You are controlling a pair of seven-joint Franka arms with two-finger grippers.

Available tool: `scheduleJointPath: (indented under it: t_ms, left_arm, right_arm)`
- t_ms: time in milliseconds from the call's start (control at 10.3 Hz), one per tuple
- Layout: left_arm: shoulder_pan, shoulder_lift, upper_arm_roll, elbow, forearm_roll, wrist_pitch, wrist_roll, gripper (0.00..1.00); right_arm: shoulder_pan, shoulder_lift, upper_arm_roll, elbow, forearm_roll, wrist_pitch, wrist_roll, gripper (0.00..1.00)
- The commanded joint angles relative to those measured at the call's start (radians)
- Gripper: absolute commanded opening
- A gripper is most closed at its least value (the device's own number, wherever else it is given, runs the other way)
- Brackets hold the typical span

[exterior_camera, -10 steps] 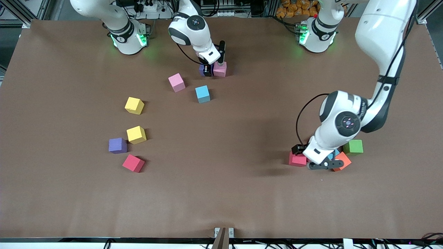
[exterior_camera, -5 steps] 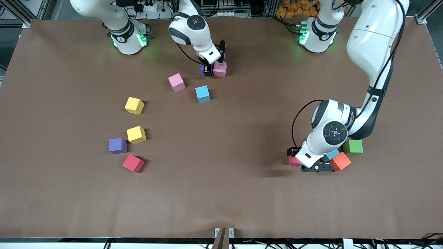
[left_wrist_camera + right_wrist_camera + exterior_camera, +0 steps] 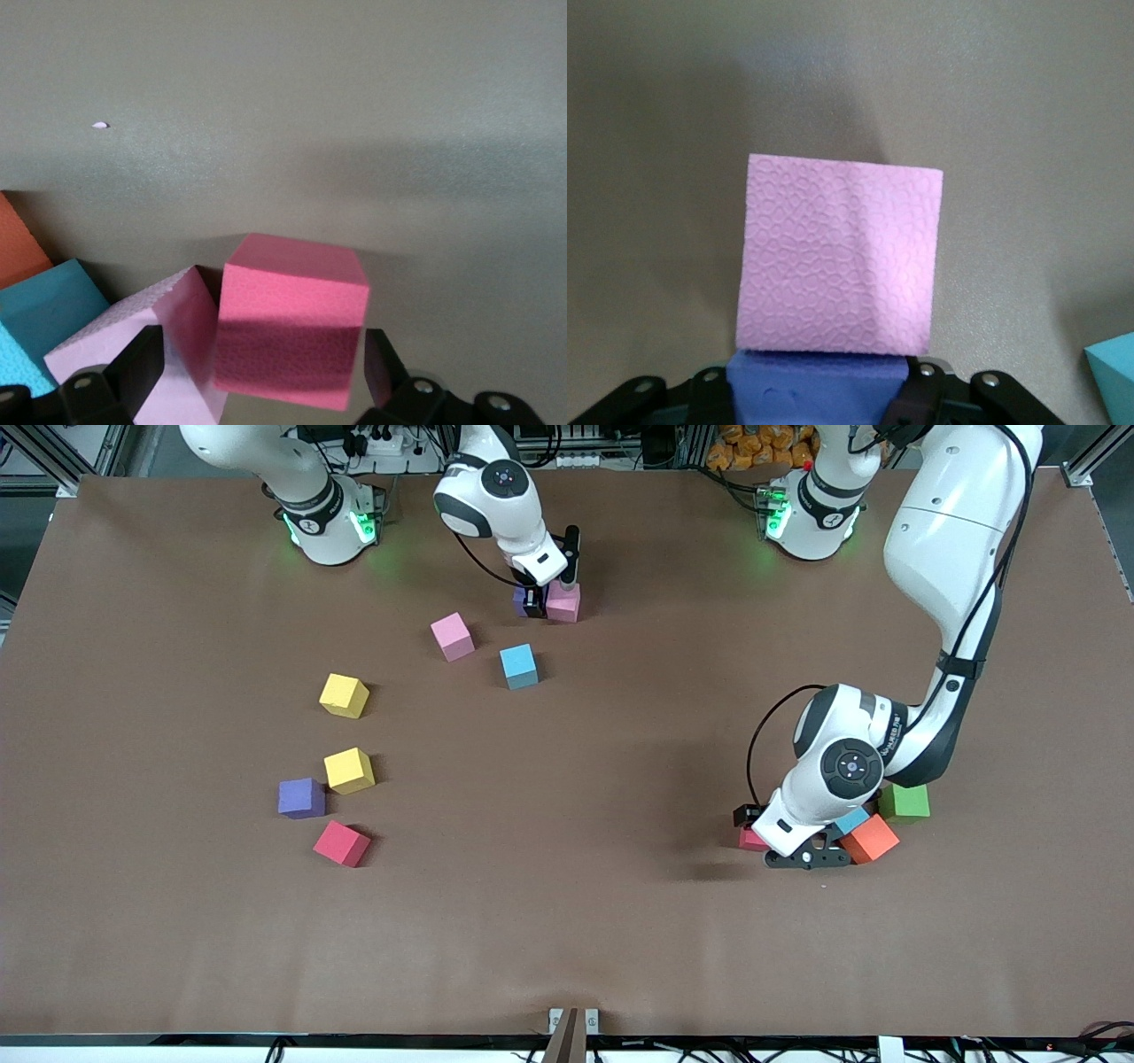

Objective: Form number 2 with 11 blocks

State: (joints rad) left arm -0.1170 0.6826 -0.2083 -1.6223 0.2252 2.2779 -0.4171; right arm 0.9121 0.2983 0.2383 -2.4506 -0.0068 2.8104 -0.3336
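Observation:
My right gripper [image 3: 532,602] [image 3: 824,394] is around a purple block [image 3: 521,600] [image 3: 819,385], which touches a pink block [image 3: 563,602] [image 3: 842,252] near the robots' bases. My left gripper [image 3: 760,840] [image 3: 261,367] stands open, above a red block [image 3: 751,838] [image 3: 292,323] toward the left arm's end of the table. One finger [image 3: 133,367] is above a pale pink block [image 3: 106,354] beside the red one. A blue block [image 3: 853,820] [image 3: 40,310] and an orange block [image 3: 873,838] [image 3: 16,252] sit close by. No number 2 shows.
A green cube [image 3: 904,801] sits beside the orange block. Loose pink [image 3: 453,636] and blue [image 3: 519,666] blocks lie mid-table. Two yellow [image 3: 344,695] [image 3: 349,770], a purple [image 3: 301,798] and a red [image 3: 341,843] block lie toward the right arm's end.
My left arm has come down over the red block, which now shows less. The right gripper has barely shifted.

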Motion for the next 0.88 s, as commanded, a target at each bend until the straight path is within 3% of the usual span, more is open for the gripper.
scheduleJointPath:
  t_ms: [0,195,389,778]
  left_arm:
    - [-0.015,0.012,0.010,0.035,0.023,0.003,0.038,1.00]
    - [-0.016,0.014,0.010,0.038,0.022,0.005,0.089,1.00]
    - [-0.018,0.018,0.012,0.050,0.013,0.028,0.206,1.00]
    - [-0.027,0.052,0.012,0.052,-0.016,0.087,0.205,1.00]
  right_arm:
    - [0.010,0.005,-0.011,0.008,-0.010,-0.005,0.015,1.00]
    - [-0.001,-0.027,-0.011,0.005,-0.010,-0.014,0.013,1.00]
    - [-0.007,-0.095,-0.011,0.007,-0.010,-0.112,0.015,1.00]
    - [-0.013,-0.240,-0.029,0.031,-0.007,-0.338,0.011,1.00]
